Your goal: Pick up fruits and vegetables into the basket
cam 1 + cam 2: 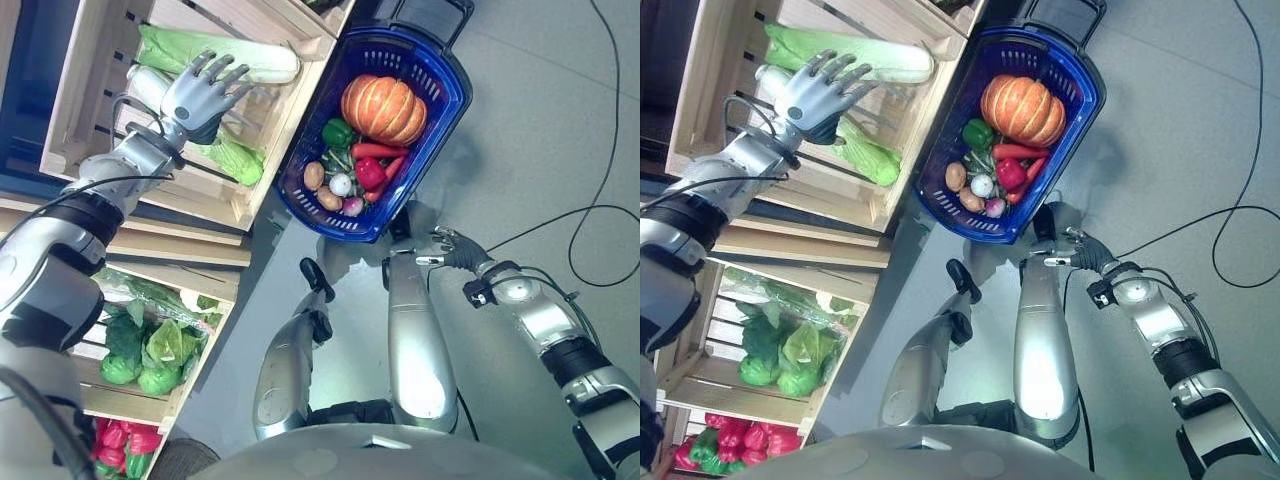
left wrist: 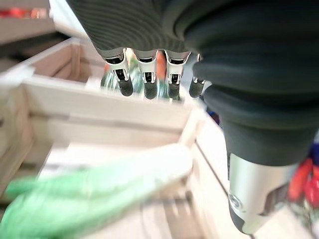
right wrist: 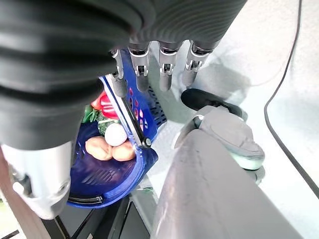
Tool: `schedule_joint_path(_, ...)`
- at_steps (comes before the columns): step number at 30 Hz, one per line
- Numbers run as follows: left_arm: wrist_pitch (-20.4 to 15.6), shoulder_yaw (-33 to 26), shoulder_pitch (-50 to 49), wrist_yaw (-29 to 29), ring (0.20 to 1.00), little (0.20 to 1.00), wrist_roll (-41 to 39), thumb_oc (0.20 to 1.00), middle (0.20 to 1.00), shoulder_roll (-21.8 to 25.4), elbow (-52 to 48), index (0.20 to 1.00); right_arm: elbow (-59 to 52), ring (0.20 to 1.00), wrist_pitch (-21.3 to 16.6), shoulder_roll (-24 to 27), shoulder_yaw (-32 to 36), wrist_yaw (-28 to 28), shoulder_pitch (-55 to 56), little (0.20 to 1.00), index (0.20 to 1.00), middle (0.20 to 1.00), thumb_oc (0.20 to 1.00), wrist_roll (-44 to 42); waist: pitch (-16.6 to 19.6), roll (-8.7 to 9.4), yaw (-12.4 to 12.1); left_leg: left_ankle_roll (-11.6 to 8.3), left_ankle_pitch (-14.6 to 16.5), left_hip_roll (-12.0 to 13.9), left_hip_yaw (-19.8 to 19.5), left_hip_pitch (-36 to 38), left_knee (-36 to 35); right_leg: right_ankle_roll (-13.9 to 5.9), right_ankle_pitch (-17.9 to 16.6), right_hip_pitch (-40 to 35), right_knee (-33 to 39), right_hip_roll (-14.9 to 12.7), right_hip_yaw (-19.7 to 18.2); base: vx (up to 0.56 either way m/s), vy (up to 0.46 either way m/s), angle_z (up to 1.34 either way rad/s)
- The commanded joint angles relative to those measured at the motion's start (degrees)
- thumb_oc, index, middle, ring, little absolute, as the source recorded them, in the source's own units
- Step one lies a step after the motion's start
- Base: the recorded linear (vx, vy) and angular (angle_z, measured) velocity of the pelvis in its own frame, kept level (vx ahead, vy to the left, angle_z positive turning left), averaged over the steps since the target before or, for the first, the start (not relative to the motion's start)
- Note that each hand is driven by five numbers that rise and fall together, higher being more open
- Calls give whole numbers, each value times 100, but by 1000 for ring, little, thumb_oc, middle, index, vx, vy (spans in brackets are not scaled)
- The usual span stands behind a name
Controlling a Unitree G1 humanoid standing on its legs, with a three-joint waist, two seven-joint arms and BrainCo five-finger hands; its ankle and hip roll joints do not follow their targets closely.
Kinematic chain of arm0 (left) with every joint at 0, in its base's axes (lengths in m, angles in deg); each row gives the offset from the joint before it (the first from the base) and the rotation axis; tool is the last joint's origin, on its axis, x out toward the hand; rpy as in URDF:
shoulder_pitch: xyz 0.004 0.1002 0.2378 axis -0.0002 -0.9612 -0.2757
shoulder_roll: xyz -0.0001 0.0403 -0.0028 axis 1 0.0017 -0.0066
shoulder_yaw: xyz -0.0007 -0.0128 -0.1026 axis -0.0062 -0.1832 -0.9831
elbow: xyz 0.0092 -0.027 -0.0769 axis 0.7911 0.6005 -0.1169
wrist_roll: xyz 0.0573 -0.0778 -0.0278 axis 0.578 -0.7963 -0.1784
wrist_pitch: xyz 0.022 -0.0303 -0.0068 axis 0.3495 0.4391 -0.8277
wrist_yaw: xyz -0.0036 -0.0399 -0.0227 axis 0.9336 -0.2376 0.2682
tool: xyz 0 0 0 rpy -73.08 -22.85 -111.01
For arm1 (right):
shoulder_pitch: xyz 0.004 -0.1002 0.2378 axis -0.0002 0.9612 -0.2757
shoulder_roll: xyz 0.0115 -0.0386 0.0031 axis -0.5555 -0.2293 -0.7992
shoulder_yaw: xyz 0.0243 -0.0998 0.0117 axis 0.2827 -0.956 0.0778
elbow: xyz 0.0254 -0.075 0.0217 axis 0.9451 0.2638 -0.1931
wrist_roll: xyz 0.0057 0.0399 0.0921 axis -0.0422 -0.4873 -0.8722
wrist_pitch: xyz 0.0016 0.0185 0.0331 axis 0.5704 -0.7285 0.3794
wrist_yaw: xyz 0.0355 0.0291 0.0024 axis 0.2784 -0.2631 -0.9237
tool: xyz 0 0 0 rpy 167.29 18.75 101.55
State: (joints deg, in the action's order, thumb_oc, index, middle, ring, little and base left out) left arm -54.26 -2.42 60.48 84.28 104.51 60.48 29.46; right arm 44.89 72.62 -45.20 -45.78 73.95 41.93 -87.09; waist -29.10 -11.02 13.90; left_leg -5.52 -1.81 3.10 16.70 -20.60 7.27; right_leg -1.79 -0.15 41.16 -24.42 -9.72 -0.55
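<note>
Fingers [image 1: 222,68] of the left hand [image 1: 198,95] spread open over the cabbage [image 1: 262,62] in the crate [image 1: 268,140].

— Where do the head views look from?
— Above, facing down; both share the basket [image 1: 300,160] and crate [image 1: 85,100].
— And the wrist views?
— Very close: left faces the crate, right the basket.

The right hand [image 3: 149,59] holds its silver fingers open near the rim and thin handle of a blue perforated plastic basket [image 3: 144,157], which holds two tan potatoes [image 3: 112,149], a white round bulb [image 3: 115,133] and red peppers [image 3: 105,105].
</note>
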Motion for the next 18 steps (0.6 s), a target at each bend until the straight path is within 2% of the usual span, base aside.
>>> schedule_joint_path(1, 274, -502, -245, -111, 1000, 1000, 143, 1000, 1000, 413, 244, 1000, -384, 1000, 33, 29, 197, 33, 72, 1000, 1000, 1000, 1000, -231, -70, 76, 156, -5, 343, 42, -60, -954, 1129, -414, 645, 46, -378, 35, 62, 65, 72, -2)
schedule_joint_path(5, 287, -523, -373, -298, 1000, 1000, 150, 1000, 1000, 431, 473, 1000, -444, 1000, 87, 46, 194, 40, 10, 1000, 1000, 1000, 1000, -235, -70, 55, 153, 0, 359, 18, -47, -1095, 1209, -420, 621, 165, -385, 7, 39, -3, 48, 2)
schedule_joint_path(8, 468, -449, -427, -457, 1000, 1000, 23, 1000, 1000, 481, 630, 1000, -547, 1000, 158, 114, 216, 47, -24, 1000, 1000, 1000, 1000, -258, -70, -7, 162, -3, 374, -21, -27, -1220, 1278, -437, 587, 291, -390, -29, -19, 12, 83, -1)
schedule_joint_path(15, 691, -442, -446, -339, 1000, 1000, 181, 1000, 1000, 556, 782, 1000, -652, 1000, 136, 163, 239, 4, -43, 1000, 1000, 1000, 1000, -314, -70, -29, 173, 1, 437, -23, 37, -1448, 1458, -467, 523, 491, -395, -89, -69, 8, 38, -2)
schedule_joint_path(18, 930, -376, -303, -336, 1000, 1000, 293, 1000, 1000, 561, 899, 1000, -674, 1000, 87, 178, 204, -65, -104, 1000, 1000, 1000, 1000, -422, -70, 5, 204, 16, 505, 10, 80, -1623, 1607, -484, 469, 636, -387, -108, -116, 9, 12, -5)
